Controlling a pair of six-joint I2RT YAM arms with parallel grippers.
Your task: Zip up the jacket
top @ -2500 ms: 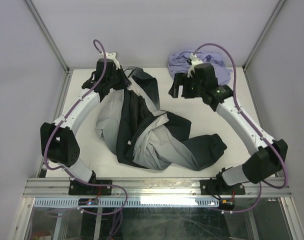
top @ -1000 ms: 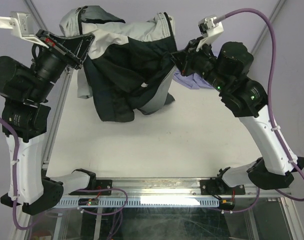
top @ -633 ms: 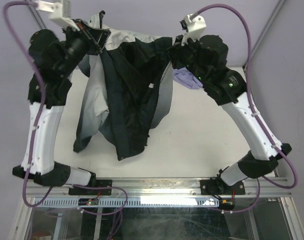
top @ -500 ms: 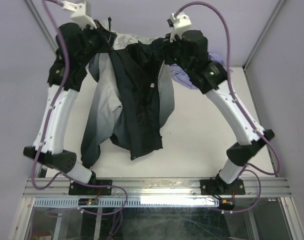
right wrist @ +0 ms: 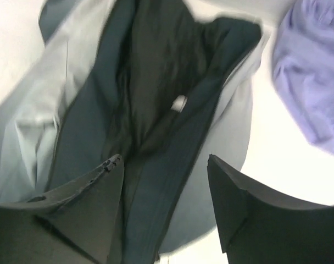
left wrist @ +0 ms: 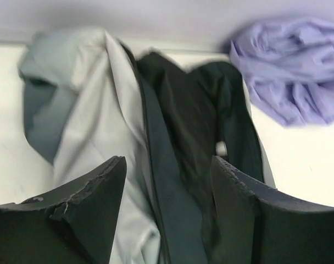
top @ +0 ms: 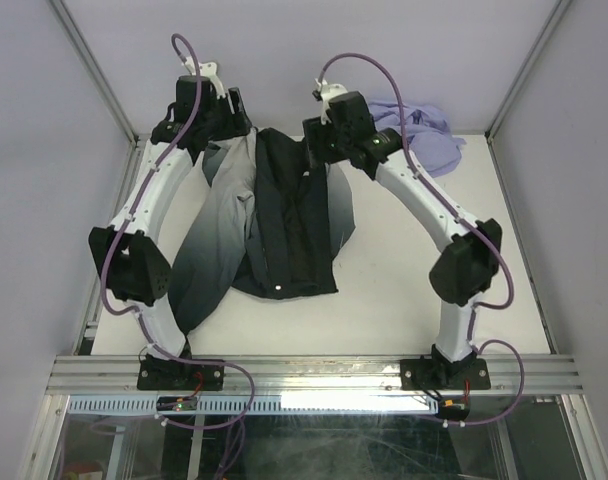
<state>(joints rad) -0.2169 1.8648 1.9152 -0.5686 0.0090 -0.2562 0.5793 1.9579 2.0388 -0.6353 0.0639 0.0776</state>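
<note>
The jacket (top: 284, 220) lies on the white table, opened out flat. Its black lining (top: 296, 215) faces up in the middle, and a grey-to-black sleeve (top: 209, 260) trails to the near left. My left gripper (top: 229, 125) hovers over the jacket's far left corner and my right gripper (top: 322, 140) over its far right corner. In the left wrist view the left gripper (left wrist: 167, 162) is open above the jacket (left wrist: 172, 137), holding nothing. The right gripper (right wrist: 164, 159) is likewise open and empty above the jacket (right wrist: 150, 82). A dark front edge (left wrist: 148, 126) runs between grey shell and lining.
A crumpled lavender cloth (top: 419, 130) lies at the back right of the table, just right of my right arm; it also shows as the lavender cloth (left wrist: 290, 77) and the lavender cloth (right wrist: 312, 71). Metal frame posts stand at the back corners. A small white label (right wrist: 179, 103) sits on the lining.
Both arms came down from holding the jacket up by its top edge. Both grippers have opened and let go, and the jacket now lies flat on the table.
</note>
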